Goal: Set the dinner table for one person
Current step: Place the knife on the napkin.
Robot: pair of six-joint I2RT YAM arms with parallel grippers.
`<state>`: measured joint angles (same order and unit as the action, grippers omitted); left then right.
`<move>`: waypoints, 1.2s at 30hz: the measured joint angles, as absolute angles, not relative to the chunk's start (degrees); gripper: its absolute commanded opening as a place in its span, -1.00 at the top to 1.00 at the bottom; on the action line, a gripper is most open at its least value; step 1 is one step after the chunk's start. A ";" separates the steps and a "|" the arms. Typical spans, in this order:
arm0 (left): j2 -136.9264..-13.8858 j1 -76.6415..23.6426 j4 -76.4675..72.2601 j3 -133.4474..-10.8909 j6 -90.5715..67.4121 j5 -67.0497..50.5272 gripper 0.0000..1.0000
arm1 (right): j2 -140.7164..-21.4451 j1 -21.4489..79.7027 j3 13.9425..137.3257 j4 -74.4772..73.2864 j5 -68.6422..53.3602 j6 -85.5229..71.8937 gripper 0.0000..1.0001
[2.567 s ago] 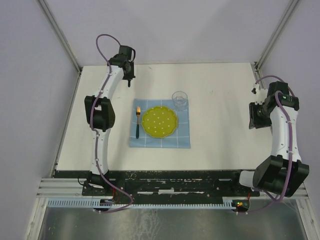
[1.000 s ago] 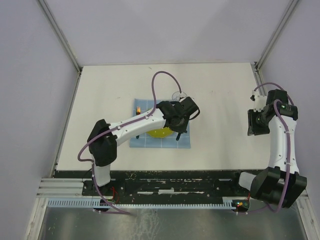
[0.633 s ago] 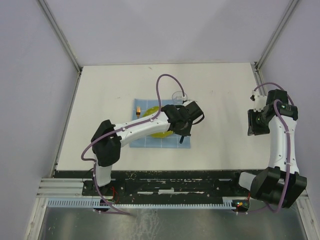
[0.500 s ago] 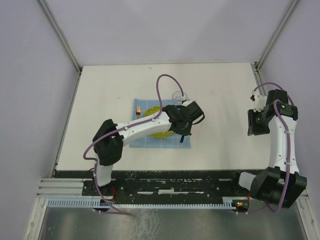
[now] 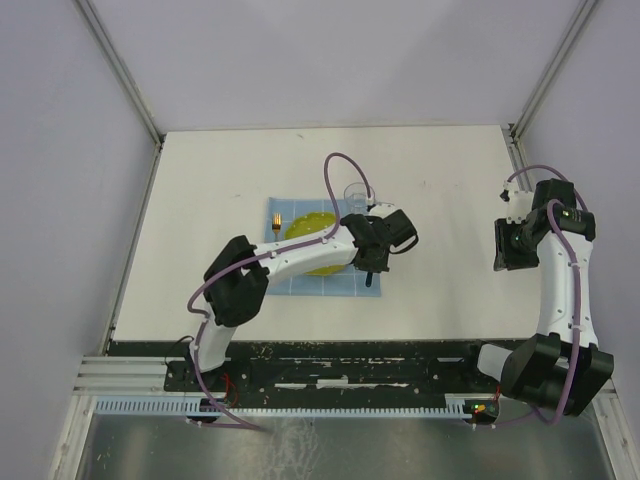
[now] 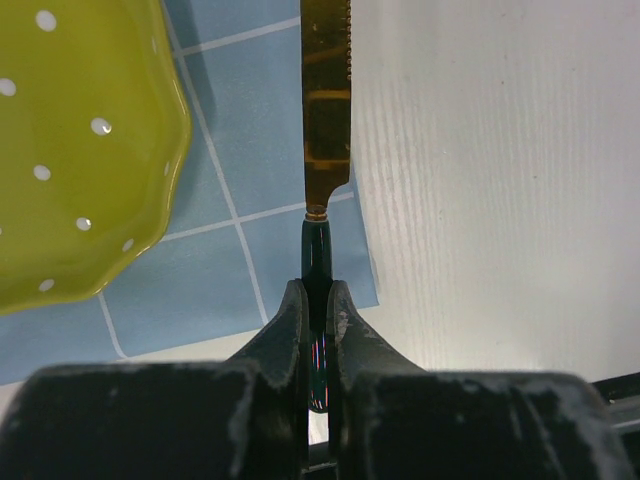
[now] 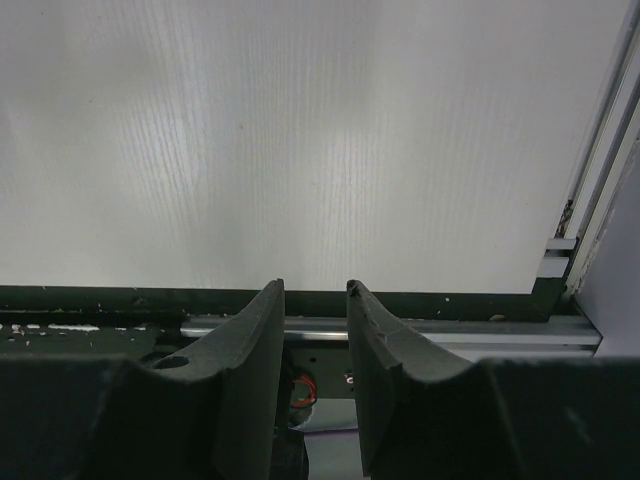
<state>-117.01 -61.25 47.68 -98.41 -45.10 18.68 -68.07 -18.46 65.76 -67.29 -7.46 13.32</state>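
The place setting was nearly complete. On the surface [image 5: 450, 180] a blue checked mat [image 6: 262, 140] carried a yellow dotted plate [image 6: 70, 150]. A fork [image 5: 276, 221] lay on the side of the plate away from the left fingers [image 6: 293, 318], and a glass [image 5: 356, 193] stood ahead of them near the mat's far corner. Those fingers were pinched tight on the dark handle of a knife [image 6: 326, 120]. Its gold blade pointed straight ahead of them along the mat's edge, with the plate just to their left. Whether the knife already rested on the mat I could not tell. By my reading, only setting it down and letting go was left. Nothing blocked that strip. The right fingers [image 7: 262, 330] stood partly open, holding nothing, over bare surface well apart.
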 measured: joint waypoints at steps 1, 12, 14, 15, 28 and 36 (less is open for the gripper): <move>-117.21 -61.25 47.90 -98.41 -45.58 19.16 0.95 | -68.07 -18.46 65.76 -67.26 -7.46 13.32 0.21; -118.61 -61.25 49.74 -98.65 -50.04 19.18 0.95 | -68.69 -18.46 65.41 -66.30 -7.49 13.26 0.21; -119.52 -61.25 50.04 -98.85 -50.83 18.94 0.95 | -68.79 -18.46 65.36 -66.30 -7.49 13.26 0.21; -119.98 -61.25 50.28 -98.89 -51.27 18.85 0.95 | -68.82 -18.46 65.36 -66.28 -7.49 13.26 0.21; -125.29 -60.86 52.71 -103.09 -53.82 17.89 0.95 | -70.24 -18.46 65.06 -65.34 -7.51 13.30 0.22; -128.16 -60.12 53.78 -105.65 -54.65 17.89 0.95 | -70.81 -18.46 64.99 -65.06 -7.49 13.32 0.22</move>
